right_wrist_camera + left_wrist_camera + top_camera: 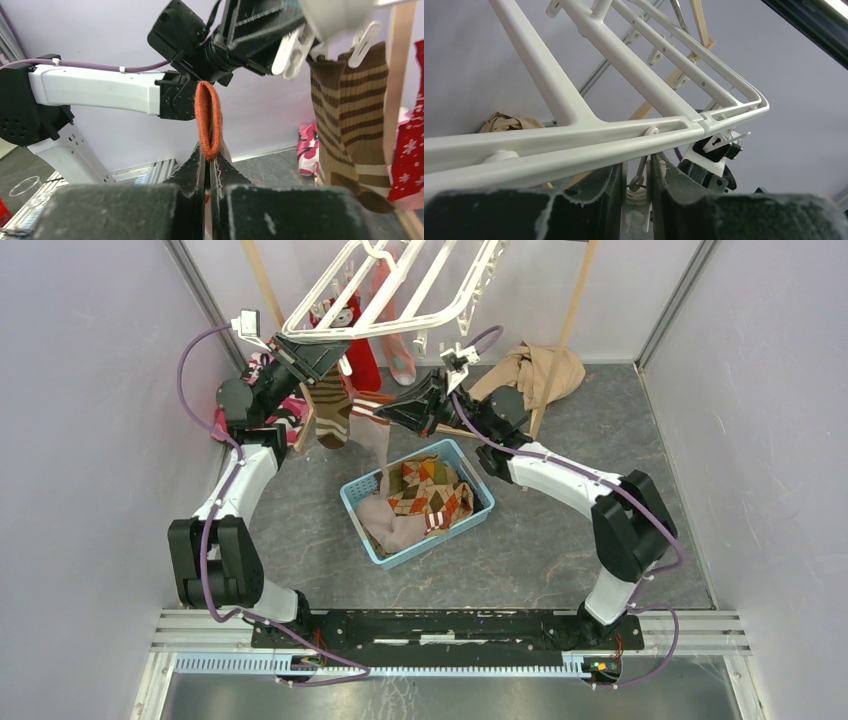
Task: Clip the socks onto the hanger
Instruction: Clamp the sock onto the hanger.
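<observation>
Left tool (639, 167) pinching a dangling clip (636, 197) under the hanger (624, 55), right tool (209, 152) clamped shut on an orange sock cuff (207, 110), the sock's remainder hidden below it.

Left arm (232, 490) is folded up with its elbow way out left, forearm heading up and away from the base, wrist lifted high. Left gripper (638, 175) points upward, jaws nearly together with a clip (635, 194) pinched between them. Right arm (560, 475) has its elbow out right and reaches back toward the middle. Right gripper (207, 157) aims at the left one, jaws squeezed tight on a sock (207, 120) cuff. The two grippers are near each other, not touching.
</observation>
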